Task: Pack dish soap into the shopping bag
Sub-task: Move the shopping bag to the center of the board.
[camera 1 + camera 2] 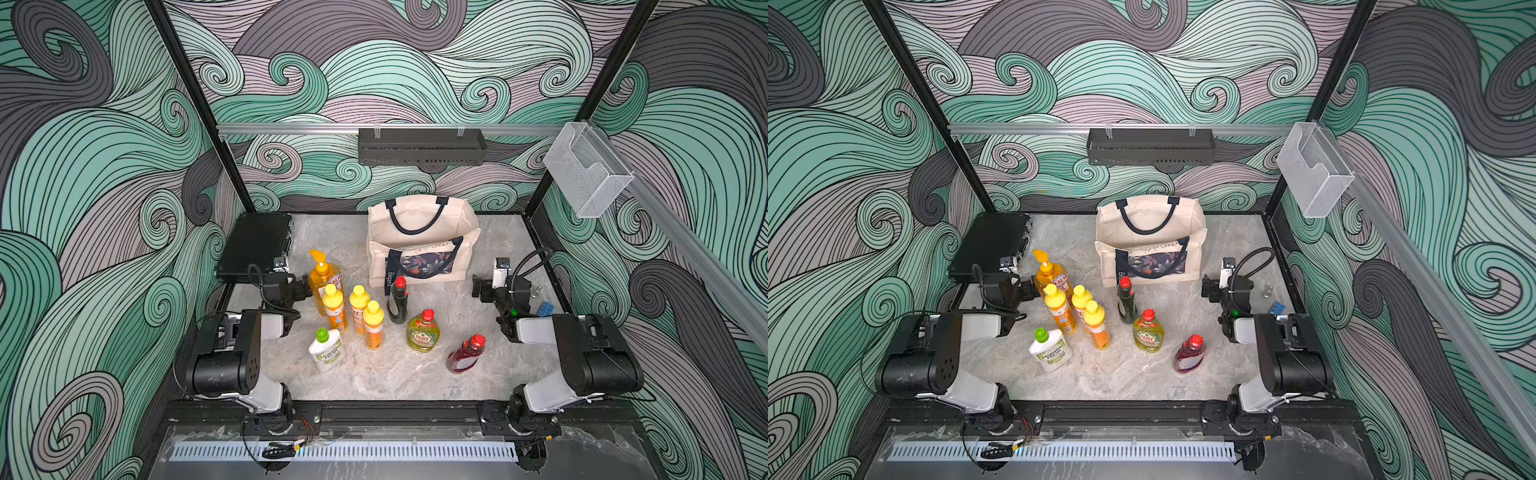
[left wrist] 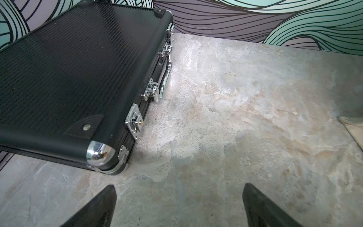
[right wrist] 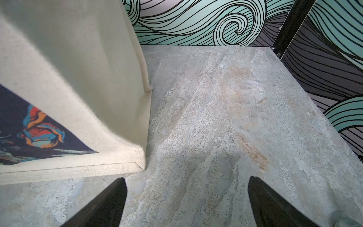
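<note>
The shopping bag [image 1: 422, 245] stands upright at the far middle of the table [image 1: 415, 382]. Its mouth gapes upward, likely so things can be lowered in from above. All eight soap bottles [image 1: 374, 326] stand outside it, nearer, between the arms. A pump bottle [image 1: 323, 276], three yellow-capped bottles [image 1: 334, 309] and a white bottle [image 1: 326, 351] are left, a dark green bottle [image 1: 398, 303] is just in front of the bag, and a yellow-green bottle [image 1: 423, 334] and red bottle [image 1: 466, 355] are right. The left gripper [image 2: 179, 187] and right gripper [image 3: 187, 178] flank them, fingers wide apart and empty, probably to share the picking. A black case [image 1: 255, 245] lies far left, out of the way.
</note>
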Action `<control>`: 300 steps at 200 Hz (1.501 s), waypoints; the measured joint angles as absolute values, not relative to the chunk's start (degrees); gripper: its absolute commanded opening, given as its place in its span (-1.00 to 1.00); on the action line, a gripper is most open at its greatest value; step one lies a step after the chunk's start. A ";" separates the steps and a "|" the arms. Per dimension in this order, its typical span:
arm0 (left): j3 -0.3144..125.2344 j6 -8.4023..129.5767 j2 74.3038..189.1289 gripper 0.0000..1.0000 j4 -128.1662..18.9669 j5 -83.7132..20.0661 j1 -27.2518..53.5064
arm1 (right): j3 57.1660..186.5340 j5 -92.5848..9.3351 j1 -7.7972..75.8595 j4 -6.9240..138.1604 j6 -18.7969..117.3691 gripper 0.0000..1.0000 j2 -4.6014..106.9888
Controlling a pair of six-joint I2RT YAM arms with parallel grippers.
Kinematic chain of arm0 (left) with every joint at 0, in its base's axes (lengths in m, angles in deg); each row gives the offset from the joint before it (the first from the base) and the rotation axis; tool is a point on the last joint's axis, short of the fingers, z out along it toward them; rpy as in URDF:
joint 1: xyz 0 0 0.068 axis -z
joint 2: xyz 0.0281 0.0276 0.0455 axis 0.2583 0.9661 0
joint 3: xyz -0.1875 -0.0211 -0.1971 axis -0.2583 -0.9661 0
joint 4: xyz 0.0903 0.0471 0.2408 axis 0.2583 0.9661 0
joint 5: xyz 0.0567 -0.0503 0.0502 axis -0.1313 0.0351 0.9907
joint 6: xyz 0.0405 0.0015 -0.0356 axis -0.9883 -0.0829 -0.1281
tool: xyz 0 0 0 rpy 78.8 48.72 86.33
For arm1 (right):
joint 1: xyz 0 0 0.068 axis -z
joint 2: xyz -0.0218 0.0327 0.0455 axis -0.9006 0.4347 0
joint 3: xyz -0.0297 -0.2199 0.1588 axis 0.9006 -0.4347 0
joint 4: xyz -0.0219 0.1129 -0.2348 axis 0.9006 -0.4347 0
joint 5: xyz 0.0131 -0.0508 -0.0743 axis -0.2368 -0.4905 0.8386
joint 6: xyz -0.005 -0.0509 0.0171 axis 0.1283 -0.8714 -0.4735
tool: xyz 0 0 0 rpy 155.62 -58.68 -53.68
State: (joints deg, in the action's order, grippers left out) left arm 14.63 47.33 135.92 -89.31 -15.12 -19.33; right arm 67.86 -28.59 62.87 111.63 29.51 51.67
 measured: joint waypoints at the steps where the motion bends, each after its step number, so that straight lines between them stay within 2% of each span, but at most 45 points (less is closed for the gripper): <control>1: 14.63 47.33 135.92 0.97 -89.31 -15.12 -19.33 | 67.86 -28.59 62.87 111.63 29.51 0.98 51.67; 191: 14.63 47.16 135.92 0.97 -89.31 -15.08 -19.33 | 67.97 -28.61 62.91 111.63 29.51 0.98 51.67; 220: 16.14 47.66 134.15 0.97 -84.59 -12.61 -19.31 | 68.04 -28.54 62.91 111.52 29.53 0.99 51.63; 273: 25.45 50.39 127.99 0.97 -68.96 -11.12 -18.57 | 78.70 -24.61 62.91 92.06 31.23 0.99 41.16; 300: 32.01 55.29 124.97 0.97 -57.71 -9.64 -17.78 | 86.92 -22.84 62.91 77.60 32.13 0.99 35.10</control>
State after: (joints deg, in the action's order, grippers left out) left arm 32.01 55.29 124.97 -57.71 -9.64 -17.78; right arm 86.92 -22.84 62.91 77.60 32.13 35.10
